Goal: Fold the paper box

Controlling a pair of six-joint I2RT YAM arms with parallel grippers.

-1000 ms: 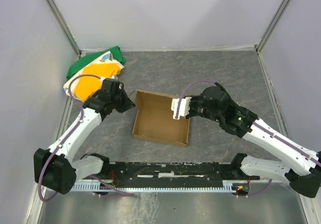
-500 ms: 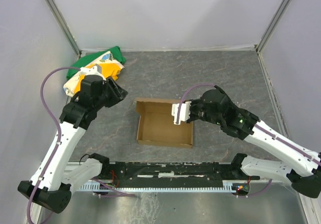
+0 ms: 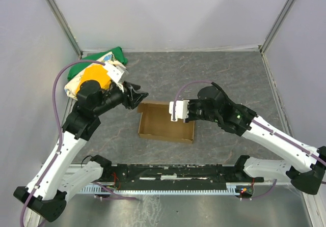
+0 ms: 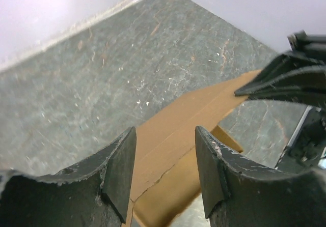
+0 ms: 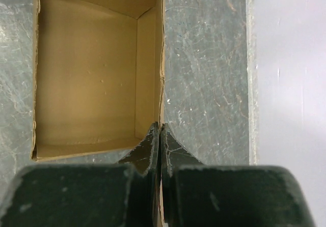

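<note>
The paper box [image 3: 165,128] is a brown cardboard tray, open on top, held up above the grey floor between the arms. My right gripper [image 3: 175,110] is shut on the right end of its far wall. In the right wrist view both fingers [image 5: 160,135] press that thin wall edge, with the box's inside [image 5: 86,79] to the left. My left gripper [image 3: 140,95] hovers open over the box's far left corner, holding nothing. The left wrist view shows cardboard [image 4: 204,105] beneath the open gripper [image 4: 165,130].
A green, yellow and white cloth bundle [image 3: 94,74] lies in the far left corner, behind my left arm. Grey walls close in the floor on three sides. The arms' mounting rail [image 3: 168,178] runs along the near edge.
My left gripper has opened, let go of the box's left side, risen and swung right over the far left corner. The box has shifted slightly right while the right gripper stayed shut on it.
</note>
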